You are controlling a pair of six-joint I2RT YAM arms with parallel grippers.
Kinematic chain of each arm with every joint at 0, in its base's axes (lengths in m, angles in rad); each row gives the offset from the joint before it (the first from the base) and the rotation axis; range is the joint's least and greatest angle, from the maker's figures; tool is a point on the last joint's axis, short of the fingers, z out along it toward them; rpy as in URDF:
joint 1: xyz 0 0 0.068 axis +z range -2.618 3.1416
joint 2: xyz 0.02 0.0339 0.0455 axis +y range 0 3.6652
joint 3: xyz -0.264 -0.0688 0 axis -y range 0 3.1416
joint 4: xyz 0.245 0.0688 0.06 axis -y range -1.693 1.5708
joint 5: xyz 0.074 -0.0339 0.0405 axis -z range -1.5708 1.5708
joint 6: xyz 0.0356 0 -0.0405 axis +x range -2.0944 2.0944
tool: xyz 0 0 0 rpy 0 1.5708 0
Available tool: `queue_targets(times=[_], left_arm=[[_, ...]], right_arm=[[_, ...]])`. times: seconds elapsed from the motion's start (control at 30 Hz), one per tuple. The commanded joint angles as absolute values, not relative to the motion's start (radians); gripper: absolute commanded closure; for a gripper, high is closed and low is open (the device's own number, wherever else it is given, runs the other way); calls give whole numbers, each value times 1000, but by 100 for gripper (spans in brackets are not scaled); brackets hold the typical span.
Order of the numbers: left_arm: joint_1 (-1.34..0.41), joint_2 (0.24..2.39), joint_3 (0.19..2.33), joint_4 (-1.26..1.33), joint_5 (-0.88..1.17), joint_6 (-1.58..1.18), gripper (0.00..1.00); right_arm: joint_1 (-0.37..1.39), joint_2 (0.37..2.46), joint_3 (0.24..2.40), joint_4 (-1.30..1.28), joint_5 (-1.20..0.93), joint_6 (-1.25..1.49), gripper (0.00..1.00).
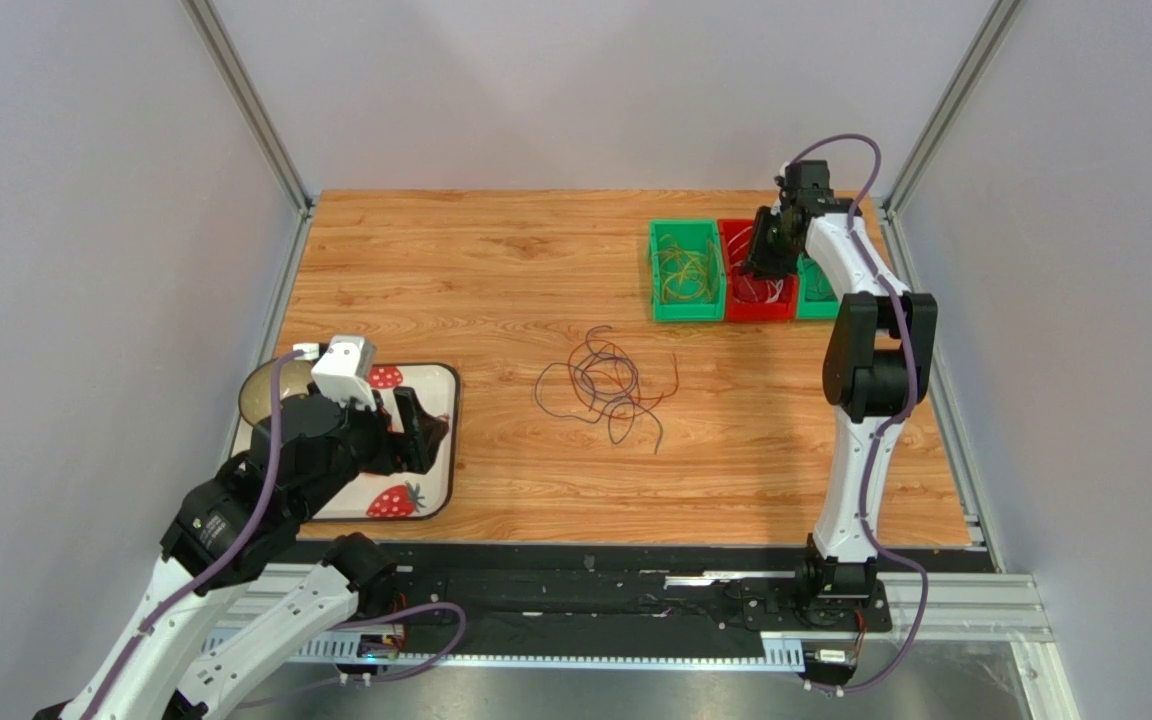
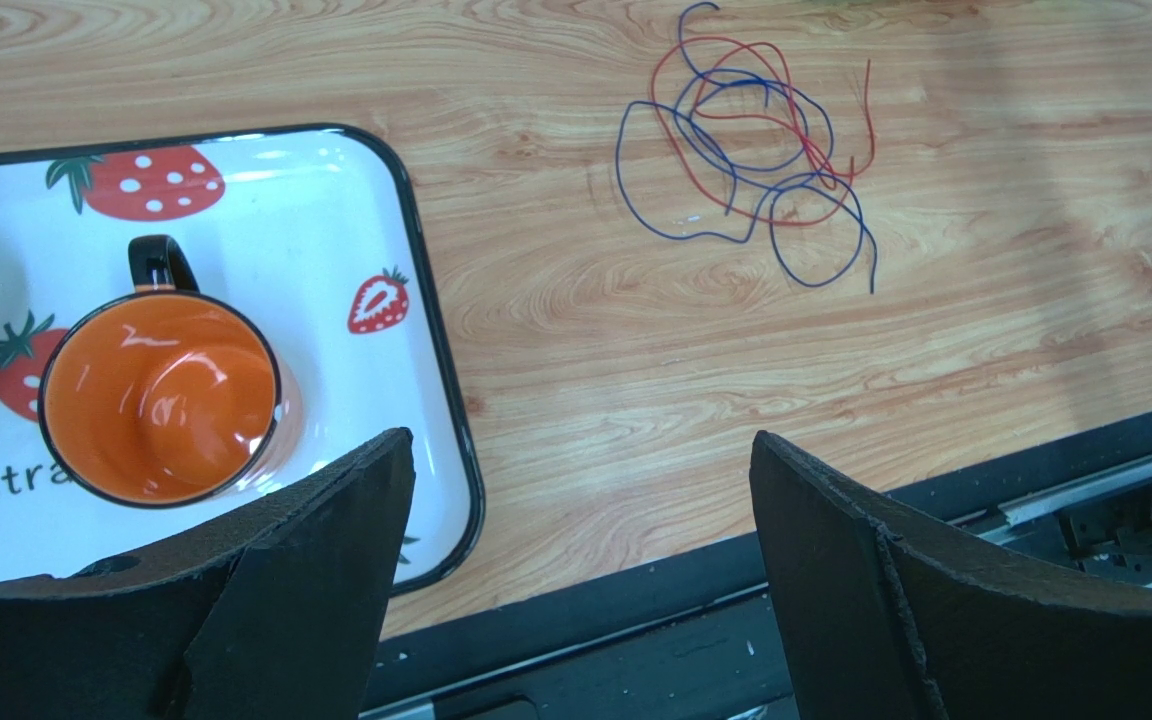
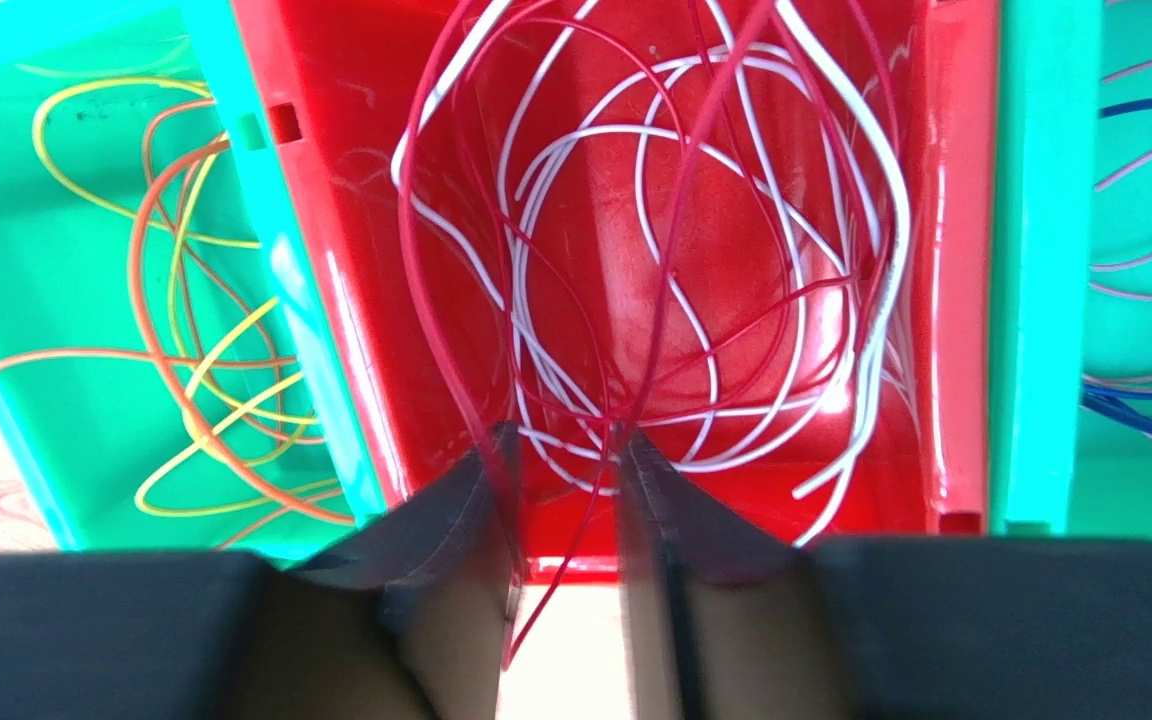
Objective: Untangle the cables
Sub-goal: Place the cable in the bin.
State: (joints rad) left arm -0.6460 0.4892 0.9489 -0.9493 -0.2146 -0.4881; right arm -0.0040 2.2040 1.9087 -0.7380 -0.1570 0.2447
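One scrap of lettering only: "stra", black, lowercase, thin and hand-drawn in look, printed on the white face of the tray [image 2: 319, 195]. Seen from the left wrist, at about eight o'clock of the picture. Placed at seven o'clock of the orange mug [image 2: 162, 398] and at six o'clock of a printed strawberry [image 2: 11, 372] near the tray's left side. Cut short after the fourth letter by the mug's rim. Too small to make out from the top camera.
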Motion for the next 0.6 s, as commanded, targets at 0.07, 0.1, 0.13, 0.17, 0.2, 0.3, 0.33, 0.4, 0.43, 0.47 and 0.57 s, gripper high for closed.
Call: queue_targets(times=[0.07,0.1,0.13,0.17,0.2,0.3,0.33,0.4,0.43,0.47,0.57], left_arm=[[-644,492,959,-933,-212,-471,10],[-644,492,957,-931,-215,-471,10],[-644,492,959,-934,-215,-472,10],[-644,494,957,-934,-215,-472,10],[-643,492,957,-934,-215,-472,10],[-643,494,957,-936,-215,-474,10],[-643,492,960,-936,-215,-474,10],[-644,491,959,-936,-215,-474,10],[-644,491,959,-936,-215,-474,10],[-644,492,957,-936,-215,-474,10],[-643,492,957,-936,-215,-474,10]], right_arm=[[-5,2099,2020,-791,-140,239,61],[-5,2094,2029,-805,-138,242,60],[-5,2088,2045,-808,-137,242,59],[-5,2076,2051,-810,-133,244,57],[-5,2069,2057,-816,-130,244,56],[-5,2049,2089,-839,-112,244,53],[-5,2043,2098,-845,-109,245,53],[-5,2025,2114,-857,-107,247,53],[-5,2017,2115,-861,-107,247,52],[-5,2008,2109,-861,-107,250,52],[-5,1973,2095,-859,-101,256,53]])
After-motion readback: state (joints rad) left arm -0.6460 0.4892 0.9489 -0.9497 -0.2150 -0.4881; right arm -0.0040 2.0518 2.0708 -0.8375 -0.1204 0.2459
